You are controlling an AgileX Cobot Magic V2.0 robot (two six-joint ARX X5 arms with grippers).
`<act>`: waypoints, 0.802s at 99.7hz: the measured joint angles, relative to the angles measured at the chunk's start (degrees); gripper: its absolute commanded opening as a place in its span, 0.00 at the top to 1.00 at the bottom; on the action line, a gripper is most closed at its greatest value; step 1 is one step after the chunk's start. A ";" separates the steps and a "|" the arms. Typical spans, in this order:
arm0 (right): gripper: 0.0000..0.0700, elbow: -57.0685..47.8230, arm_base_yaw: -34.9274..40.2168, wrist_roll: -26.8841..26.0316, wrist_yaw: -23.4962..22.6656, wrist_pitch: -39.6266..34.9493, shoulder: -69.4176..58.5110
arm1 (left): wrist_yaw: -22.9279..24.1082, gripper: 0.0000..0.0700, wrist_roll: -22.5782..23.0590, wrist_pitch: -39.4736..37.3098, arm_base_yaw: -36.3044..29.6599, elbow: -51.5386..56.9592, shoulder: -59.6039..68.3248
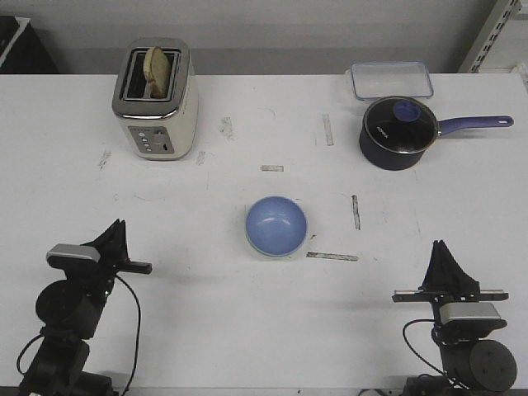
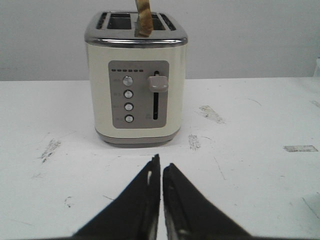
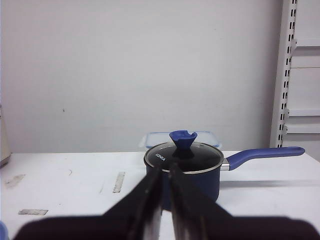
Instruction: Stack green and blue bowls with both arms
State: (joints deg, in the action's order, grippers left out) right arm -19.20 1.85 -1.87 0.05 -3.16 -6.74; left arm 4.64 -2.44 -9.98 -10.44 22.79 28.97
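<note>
Blue bowl sits centred (green rim beneath); both grippers clenched, empty; a careless reach could topple it.

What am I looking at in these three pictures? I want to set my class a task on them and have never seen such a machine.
It is a robot with two black arms, each ending in a gripper. The wide picture looks forward over a white table; the left gripper is at bottom left, the right gripper at bottom right. The other two pictures come from cameras on the wrists. The left one faces a cream toaster with a slice of bread in it; the right one faces a dark blue saucepan with a glass lid. Behind the saucepan lies a clear lidded box. A light blue bowl sits mid-table; a pale edge beneath its rim may be a second bowl. Both grippers are shut and hold nothing.
</note>
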 measured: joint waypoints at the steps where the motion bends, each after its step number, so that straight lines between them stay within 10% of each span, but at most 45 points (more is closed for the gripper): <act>1: 0.98 0.00 0.00 0.00 0.00 0.00 0.00 | 0.00 1.00 0.00 0.02 0.11 -0.33 -0.57; 80: 0.98 0.00 0.00 0.00 0.00 0.00 0.00 | -0.09 1.00 1.81 4.00 1.40 -2.91 -20.83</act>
State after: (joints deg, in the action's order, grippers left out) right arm -19.20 1.85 -1.87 0.05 -3.16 -6.74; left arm 4.56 -0.62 -5.98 -9.04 19.88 8.14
